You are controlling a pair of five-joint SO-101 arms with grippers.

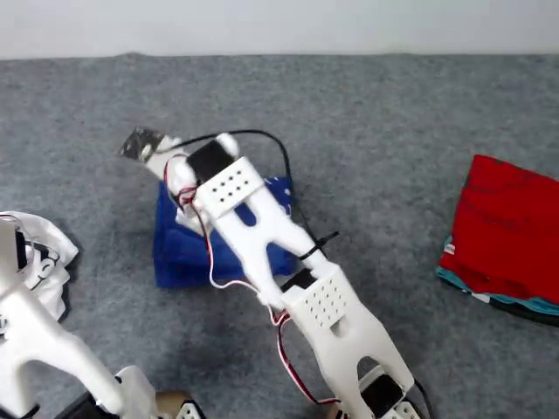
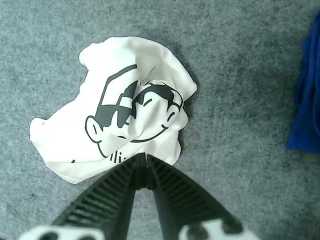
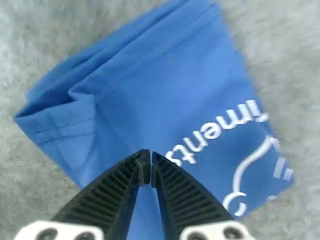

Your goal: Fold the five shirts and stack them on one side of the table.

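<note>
Jaws on both arms are closed, gripping nothing. The right gripper (image 3: 145,162) hangs directly over the folded blue shirt (image 3: 165,90), left of centre and well apart from the red-topped stack (image 1: 507,227) at the table's right. The left gripper (image 2: 141,162) sits at the edge of the crumpled white shirt (image 2: 125,100).

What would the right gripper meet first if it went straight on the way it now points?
Most likely the blue shirt: the right gripper, shut, points straight at its folded fabric. Whether the tips touch the cloth or hang just above it is unclear.
</note>
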